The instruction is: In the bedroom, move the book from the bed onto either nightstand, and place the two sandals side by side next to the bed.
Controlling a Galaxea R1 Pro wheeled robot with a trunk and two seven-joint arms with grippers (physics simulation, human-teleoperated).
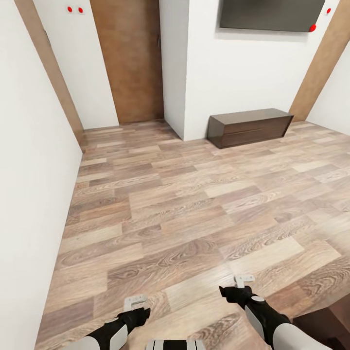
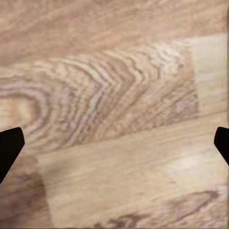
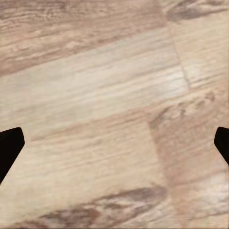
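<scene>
A brown wood-plank floor (image 1: 194,204) is seen, bounded by white walls (image 1: 29,184). A brown door (image 1: 129,58) is set at the far left, and a long dark low cabinet (image 1: 250,127) stands against the far wall below a dark screen (image 1: 270,13). The left gripper (image 1: 135,302) and right gripper (image 1: 244,280) are held low over bare planks, both with fingers spread apart and nothing between them

Both arms low, fingers (image 2: 9,145) apart.
</scene>
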